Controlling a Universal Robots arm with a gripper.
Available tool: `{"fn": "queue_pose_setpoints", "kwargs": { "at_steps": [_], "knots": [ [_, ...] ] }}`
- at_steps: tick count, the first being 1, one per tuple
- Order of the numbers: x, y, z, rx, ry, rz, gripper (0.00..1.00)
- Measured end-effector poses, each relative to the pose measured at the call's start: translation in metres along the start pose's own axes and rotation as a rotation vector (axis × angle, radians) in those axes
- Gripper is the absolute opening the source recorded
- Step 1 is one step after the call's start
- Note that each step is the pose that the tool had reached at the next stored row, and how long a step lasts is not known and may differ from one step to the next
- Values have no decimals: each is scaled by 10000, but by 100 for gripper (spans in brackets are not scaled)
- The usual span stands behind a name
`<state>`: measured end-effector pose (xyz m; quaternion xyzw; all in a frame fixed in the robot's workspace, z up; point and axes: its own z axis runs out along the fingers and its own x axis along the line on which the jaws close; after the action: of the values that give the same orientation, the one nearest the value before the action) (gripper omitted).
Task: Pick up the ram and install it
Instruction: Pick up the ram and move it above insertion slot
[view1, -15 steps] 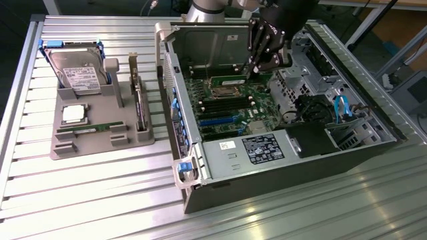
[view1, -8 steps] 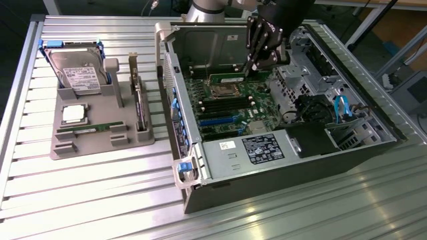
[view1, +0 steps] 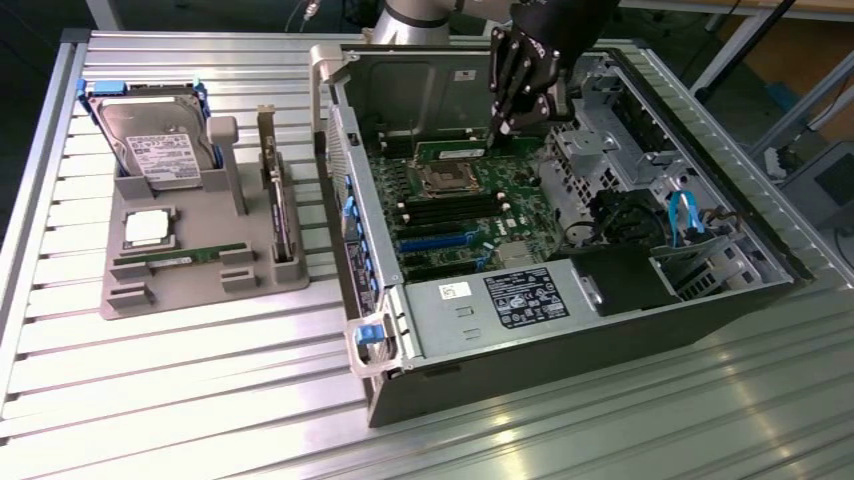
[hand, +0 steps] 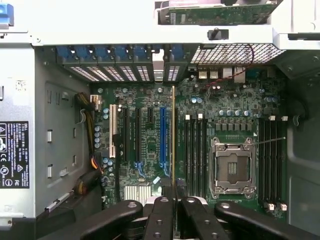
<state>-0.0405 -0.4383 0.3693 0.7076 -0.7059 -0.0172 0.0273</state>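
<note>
My gripper (view1: 515, 120) hangs over the open computer case (view1: 747, 300), above the motherboard's far end. In the wrist view its fingers (hand: 161, 216) are shut on the ram (hand: 173, 130), seen edge-on as a thin line with a gold edge. The ram hangs above the board between the blue expansion slot (hand: 162, 137) and the black memory slots (hand: 192, 155), clear of them. The processor socket (hand: 232, 167) lies beside those slots. A second green stick (view1: 180, 257) lies in the grey tray (view1: 200, 290) at the exterior view's left.
The tray also carries a hard drive (view1: 154, 145), a square silver processor (view1: 147, 228) and an upright expansion card (view1: 276, 190). Inside the case sit the power supply (view1: 514, 295), drive cage (view1: 601, 150) and blue cables (view1: 683, 215). The case walls rise around the board.
</note>
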Motion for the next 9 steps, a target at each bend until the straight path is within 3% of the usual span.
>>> {"fn": "queue_pose_setpoints", "kwargs": {
  "at_steps": [9],
  "knots": [
    [-74,0,3,0,0,0,12]
  ]
}}
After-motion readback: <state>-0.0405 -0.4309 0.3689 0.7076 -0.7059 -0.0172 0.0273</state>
